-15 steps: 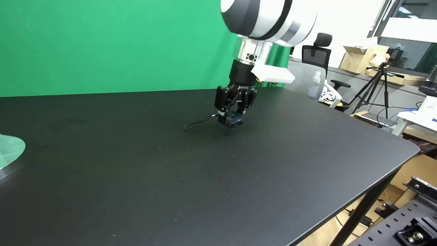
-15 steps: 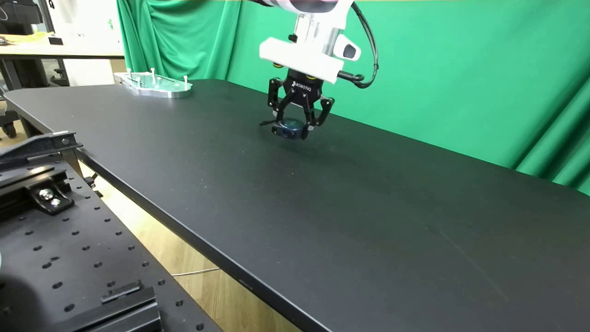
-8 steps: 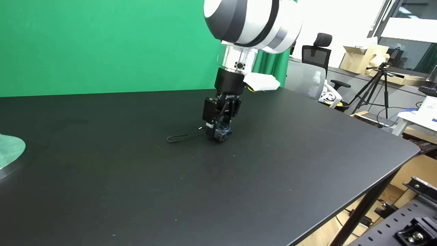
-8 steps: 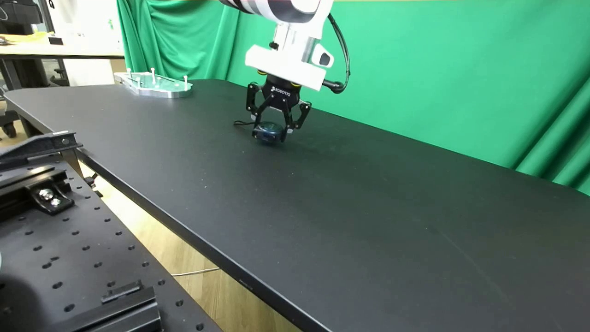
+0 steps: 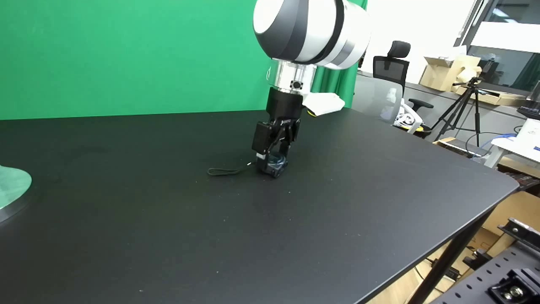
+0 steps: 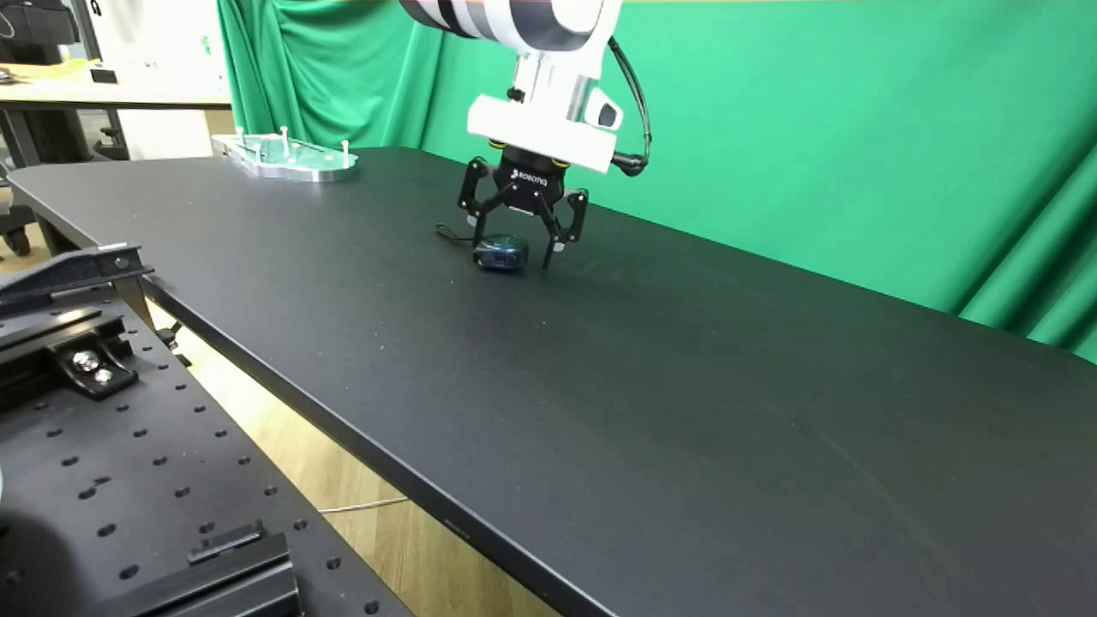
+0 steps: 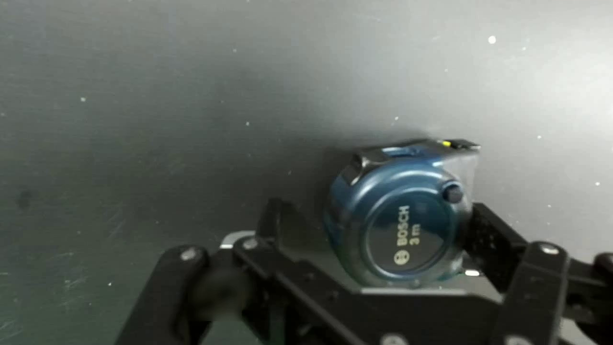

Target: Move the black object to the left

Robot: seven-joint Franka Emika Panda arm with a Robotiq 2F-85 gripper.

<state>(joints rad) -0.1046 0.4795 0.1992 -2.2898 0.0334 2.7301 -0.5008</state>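
Note:
The black object (image 6: 501,254), a dark bluish-black round tape measure with "BOSCH 3 m" on its face, rests on the dark table (image 5: 181,236). Its thin black strap (image 5: 223,171) trails over the tabletop to one side. Around it my gripper (image 6: 512,251) stands open, low at the table. In the wrist view, a gap separates the tape measure (image 7: 407,225) from the finger (image 7: 273,220) at left, while the finger (image 7: 493,239) at right is against it or very close; touching I cannot tell.
A pale green plate (image 5: 12,185) lies at the table's left edge in an exterior view. A clear greenish plate with white posts (image 6: 287,158) sits at the far end in an exterior view. Behind the table hangs a green curtain (image 6: 814,154). A perforated metal bench (image 6: 171,480) borders the front.
The arm carried the tape measure leftward and down in both exterior views. Over the last half second the jaws have spread, leaving a gap beside the tape measure, which stays on the table.

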